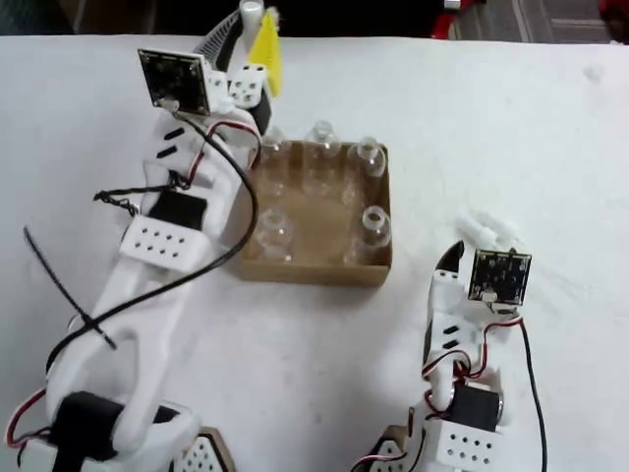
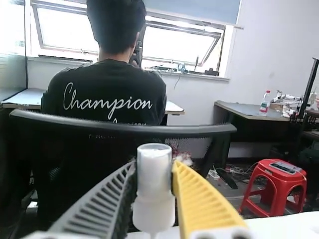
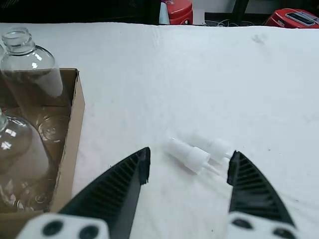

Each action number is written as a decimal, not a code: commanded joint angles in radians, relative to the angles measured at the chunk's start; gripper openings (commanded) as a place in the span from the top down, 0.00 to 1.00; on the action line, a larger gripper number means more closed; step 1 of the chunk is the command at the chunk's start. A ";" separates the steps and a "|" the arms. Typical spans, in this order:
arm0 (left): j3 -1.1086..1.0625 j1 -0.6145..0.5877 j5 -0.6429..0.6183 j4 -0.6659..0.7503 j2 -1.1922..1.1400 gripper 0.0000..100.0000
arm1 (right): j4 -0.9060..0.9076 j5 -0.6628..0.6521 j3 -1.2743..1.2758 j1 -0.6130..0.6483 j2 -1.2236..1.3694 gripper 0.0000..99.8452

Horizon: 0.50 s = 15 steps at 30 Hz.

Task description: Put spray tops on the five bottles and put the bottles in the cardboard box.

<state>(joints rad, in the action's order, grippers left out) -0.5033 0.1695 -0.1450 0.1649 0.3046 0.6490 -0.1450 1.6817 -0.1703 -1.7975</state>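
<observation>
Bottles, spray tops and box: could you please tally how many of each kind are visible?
bottles: 5, uncapped, in the box
spray tops: 3, one in the left claw, two on the table
cardboard box: 1
Total: 9

High: overhead, table (image 1: 550, 128); left wrist: level, outward; right wrist: near, shares box (image 3: 74, 129)

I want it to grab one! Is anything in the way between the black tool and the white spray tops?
Nothing visible is. The right tool is open, and the two spray tops lie on the table right ahead of its fingertips, off to the side of the cardboard box.
</observation>
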 commanded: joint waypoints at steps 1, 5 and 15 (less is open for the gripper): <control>0.103 0.010 0.003 0.026 -0.050 0.95 | -0.025 -0.012 0.009 0.002 -0.004 0.77; 0.112 0.012 0.003 0.025 -0.093 0.95 | -0.025 -0.014 0.009 0.001 -0.004 0.77; 0.015 0.010 0.003 0.029 -0.101 0.95 | -0.025 -0.015 0.009 0.001 -0.004 0.77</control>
<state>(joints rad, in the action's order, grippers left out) -0.4741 0.1680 -0.1450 0.1665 0.1941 0.6490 -0.1481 1.6817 -0.1703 -1.7975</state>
